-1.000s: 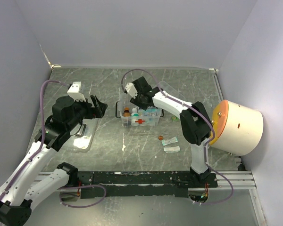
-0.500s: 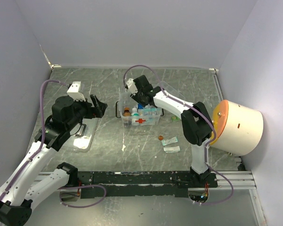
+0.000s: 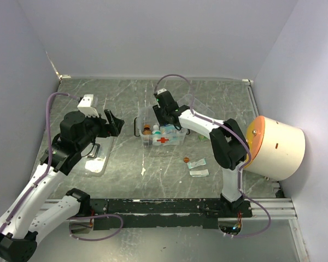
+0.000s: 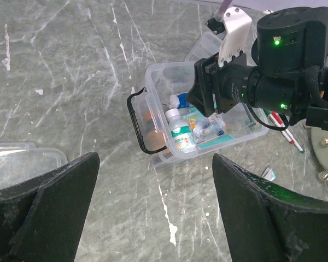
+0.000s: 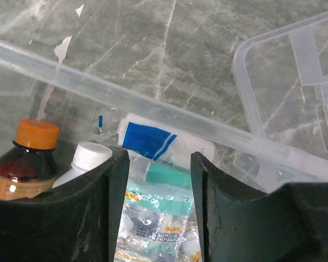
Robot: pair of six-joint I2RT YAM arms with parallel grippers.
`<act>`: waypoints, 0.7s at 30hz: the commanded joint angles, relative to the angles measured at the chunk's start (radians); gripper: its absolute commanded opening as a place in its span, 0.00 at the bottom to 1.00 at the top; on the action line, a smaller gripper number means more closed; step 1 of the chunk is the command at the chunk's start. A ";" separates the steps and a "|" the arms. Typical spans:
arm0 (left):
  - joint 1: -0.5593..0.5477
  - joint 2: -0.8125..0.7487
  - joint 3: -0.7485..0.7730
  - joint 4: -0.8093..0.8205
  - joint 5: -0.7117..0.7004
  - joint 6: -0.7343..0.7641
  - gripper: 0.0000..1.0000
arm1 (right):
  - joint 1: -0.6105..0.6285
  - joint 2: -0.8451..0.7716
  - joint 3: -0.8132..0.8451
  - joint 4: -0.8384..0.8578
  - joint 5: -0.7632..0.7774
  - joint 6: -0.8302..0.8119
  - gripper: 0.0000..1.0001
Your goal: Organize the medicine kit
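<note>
The medicine kit [image 3: 163, 135], a clear box with a red cross and black side handles, stands mid-table. It holds a brown bottle with an orange cap [image 5: 27, 158], a white bottle [image 5: 88, 157], a blue-and-white roll [image 5: 153, 139], a teal box [image 5: 169, 176] and a clear printed packet [image 5: 153, 224]. My right gripper [image 3: 165, 119] is open inside the kit's top, its fingers either side of the packet [image 5: 159, 185], holding nothing. My left gripper [image 3: 112, 123] is open and empty, left of the kit, which also shows in the left wrist view [image 4: 199, 128].
A flat clear lid [image 3: 95, 159] lies under my left arm. A clear compartmented tray [image 5: 295, 82] sits just behind the kit. An orange-and-white cylinder [image 3: 276, 147] stands at the right edge. Small packets [image 3: 198, 164] and an orange item [image 3: 186, 160] lie in front of the kit.
My right wrist has swung to the right over the kit and turned, staying above the box. The left arm has not moved.
</note>
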 commanded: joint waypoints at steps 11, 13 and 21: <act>0.014 -0.012 -0.010 0.038 0.022 -0.010 0.95 | -0.001 0.004 0.020 -0.037 0.182 0.189 0.50; 0.014 -0.010 -0.009 0.038 0.022 -0.009 0.95 | -0.001 -0.021 0.019 -0.046 0.190 0.193 0.49; 0.015 -0.010 -0.009 0.036 0.018 -0.013 0.94 | -0.002 -0.213 -0.034 0.003 0.066 0.208 0.49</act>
